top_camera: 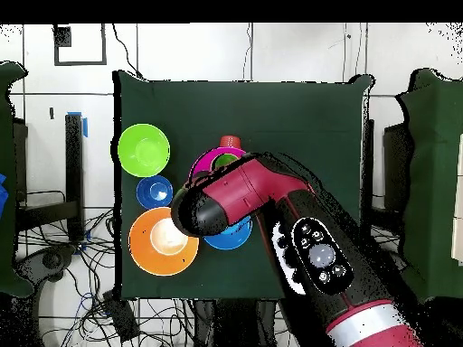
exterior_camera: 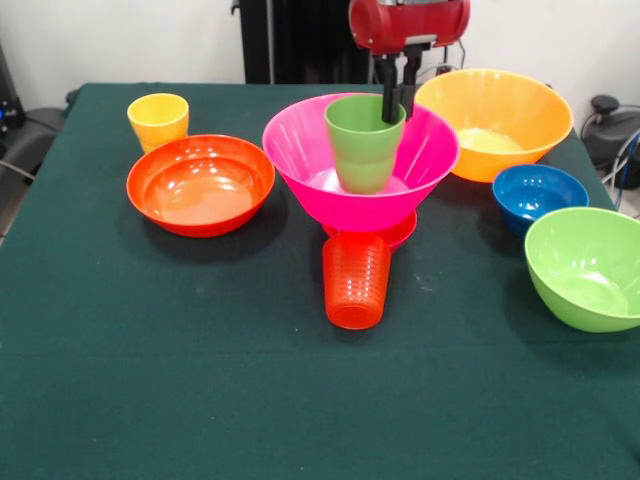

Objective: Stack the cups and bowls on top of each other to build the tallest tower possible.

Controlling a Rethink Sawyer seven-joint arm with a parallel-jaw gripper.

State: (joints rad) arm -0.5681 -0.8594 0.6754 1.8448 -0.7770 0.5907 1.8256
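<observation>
The black claw (exterior_camera: 397, 100) pinches the far rim of the light green plastic tumbler (exterior_camera: 364, 145), which stands upright inside the large glossy pink plastic bowl (exterior_camera: 300, 150) at the green table (exterior_camera: 150, 380) centre. A ribbed orange-red plastic tumbler (exterior_camera: 356, 280) sits at 6 o'clock, touching the tower base; open table beyond it

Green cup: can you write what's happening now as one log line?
gripper: shut on green cup rim | cup: upright inside pink bowl | orange cup: on its side in front
</observation>
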